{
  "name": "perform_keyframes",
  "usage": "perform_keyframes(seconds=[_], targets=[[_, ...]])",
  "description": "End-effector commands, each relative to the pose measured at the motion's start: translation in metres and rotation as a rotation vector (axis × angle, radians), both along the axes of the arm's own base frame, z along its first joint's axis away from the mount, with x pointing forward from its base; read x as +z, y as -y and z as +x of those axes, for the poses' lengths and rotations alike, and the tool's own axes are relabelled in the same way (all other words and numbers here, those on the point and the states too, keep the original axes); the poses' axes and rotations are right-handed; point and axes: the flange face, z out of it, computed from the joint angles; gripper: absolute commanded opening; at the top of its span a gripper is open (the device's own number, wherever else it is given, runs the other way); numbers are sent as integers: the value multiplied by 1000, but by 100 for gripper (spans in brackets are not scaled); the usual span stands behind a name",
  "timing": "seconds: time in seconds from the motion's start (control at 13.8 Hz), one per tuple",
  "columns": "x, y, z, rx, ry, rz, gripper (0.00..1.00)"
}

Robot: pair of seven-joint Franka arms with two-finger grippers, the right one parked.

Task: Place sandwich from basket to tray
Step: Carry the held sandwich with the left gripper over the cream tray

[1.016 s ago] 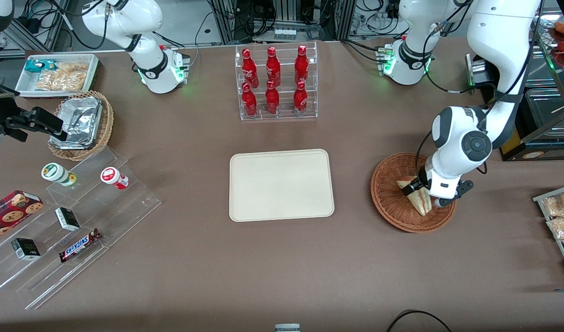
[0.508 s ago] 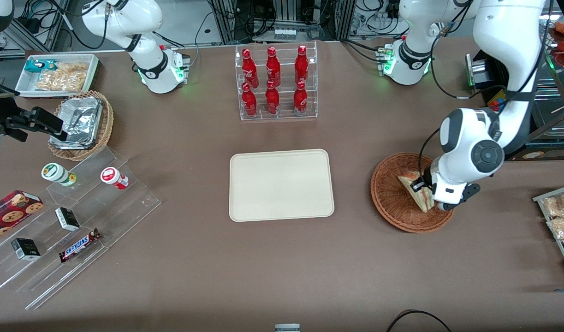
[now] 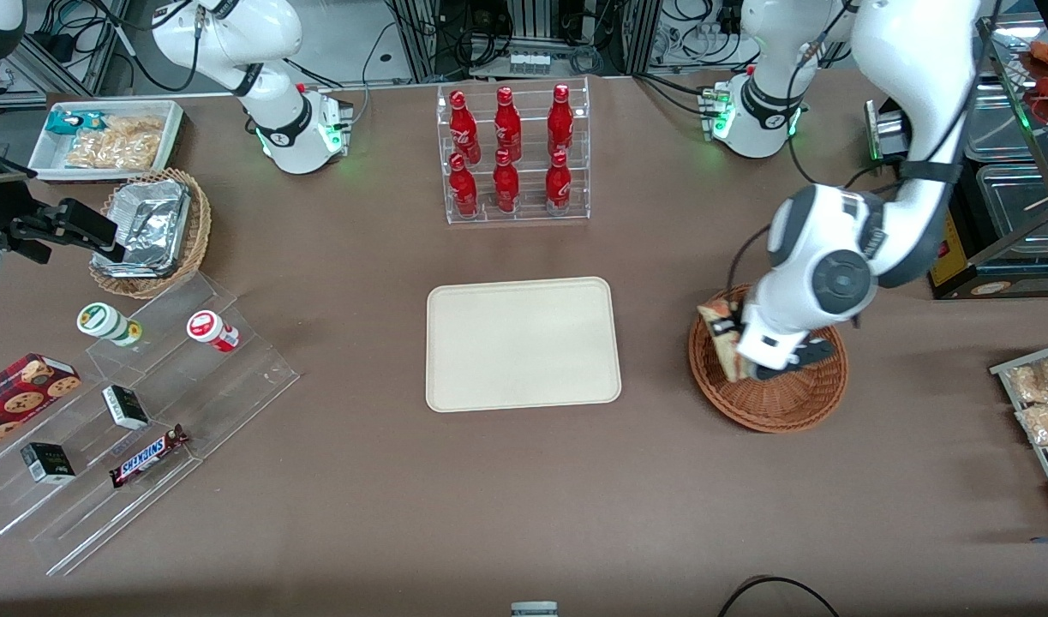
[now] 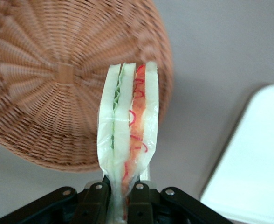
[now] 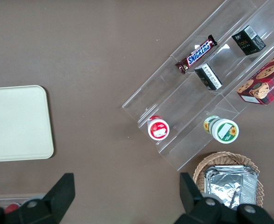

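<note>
My left gripper (image 3: 733,347) is shut on the sandwich (image 3: 722,336), a wrapped wedge of white bread with red-orange and green filling (image 4: 127,140). It holds the sandwich lifted above the basket's (image 3: 789,403) rim, on the side nearest the tray. The round reddish-brown wicker basket (image 4: 44,84) is below the sandwich and has nothing else in it. The beige tray (image 3: 522,343) lies flat at the table's middle and bears nothing; its corner shows in the left wrist view (image 4: 253,163).
A clear rack of red bottles (image 3: 511,154) stands farther from the front camera than the tray. A foil-lined basket (image 3: 151,231), a white snack bin (image 3: 108,137) and clear steps with snacks (image 3: 138,411) lie toward the parked arm's end. Packaged snacks (image 3: 1038,403) sit at the working arm's end.
The gripper has lifted the sandwich out of the basket's middle and carried it toward the tray, to above the basket's rim. The arm's wrist has swung the same way.
</note>
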Motion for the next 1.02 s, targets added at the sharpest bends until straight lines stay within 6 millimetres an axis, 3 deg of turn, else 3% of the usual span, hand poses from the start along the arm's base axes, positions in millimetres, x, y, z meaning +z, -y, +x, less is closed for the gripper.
perform_keyframes(seconds=[0.0,0.22,0.44,0.65,0.94], targets=[[18,40,-4,-62,26,-35,2],[32,113,-20,-148,54,-59,2],[29,177,-28,-120,59,-73,0],[19,231,-37,-111,87,-51,0],[3,287,-44,-93,135,-22,0]])
